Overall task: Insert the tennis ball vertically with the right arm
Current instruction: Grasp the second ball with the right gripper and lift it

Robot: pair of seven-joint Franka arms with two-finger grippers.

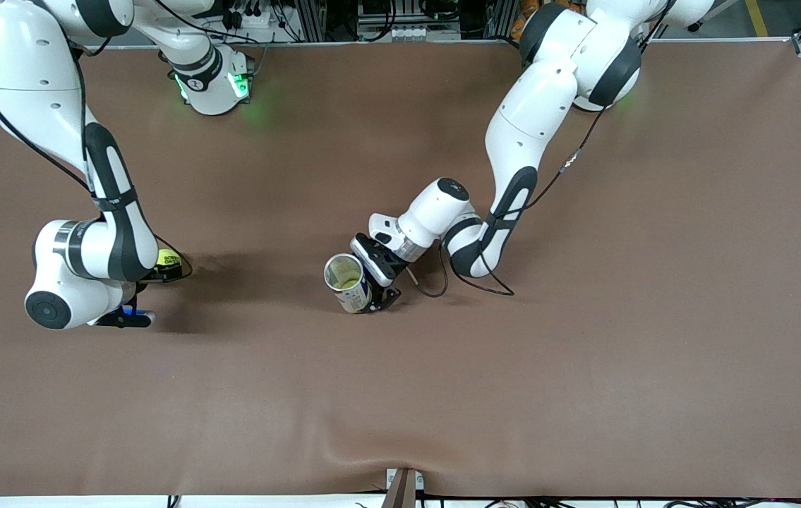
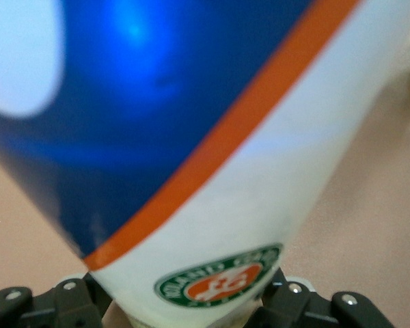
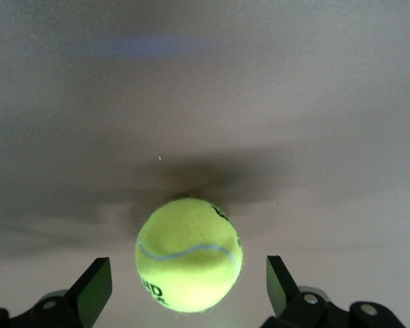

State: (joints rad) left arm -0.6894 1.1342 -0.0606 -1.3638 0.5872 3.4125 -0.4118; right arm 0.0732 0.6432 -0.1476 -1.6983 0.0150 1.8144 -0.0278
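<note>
Left gripper [image 1: 374, 282] mid-table, clamped on the can [image 1: 348, 282]; can upright w/ open mouth up, sitting on the table [image 1: 583, 367]. Left wrist view: can's blue/white/orange label fills the frame. Ball [image 3: 188, 254] on the table toward the right arm's end, between the fingers [image 3: 92, 287] of the right gripper [image 3: 188, 287], which are spread wide, not touching it. Ball well apart from can; bare tabletop between them.

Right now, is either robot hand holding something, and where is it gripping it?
The left gripper holds the ball can by its side wall. The right gripper holds nothing; its jaws stand open around the tennis ball.
</note>
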